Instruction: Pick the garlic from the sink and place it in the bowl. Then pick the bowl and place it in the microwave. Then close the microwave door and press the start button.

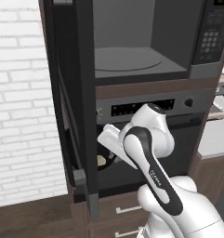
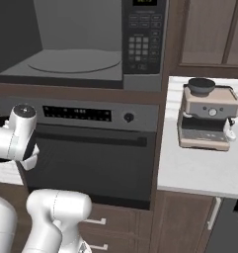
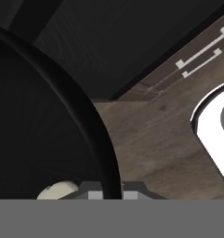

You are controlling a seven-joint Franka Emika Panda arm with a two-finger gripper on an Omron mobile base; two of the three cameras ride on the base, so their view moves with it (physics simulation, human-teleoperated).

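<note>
I'm on the second step: carrying the bowl (image 3: 43,130) to the microwave (image 1: 132,42). In the hand view my claw (image 3: 112,195) is clamped on the bowl's rim, with the garlic (image 3: 57,190) lying inside. From the left base view the bowl hangs low, level with the oven (image 2: 91,148), below the open cavity. The microwave door (image 1: 71,93) stands swung out to the left. Next I judge I must lift well higher, then push forward onto the turntable (image 2: 73,62), keeping the bowl level.
</note>
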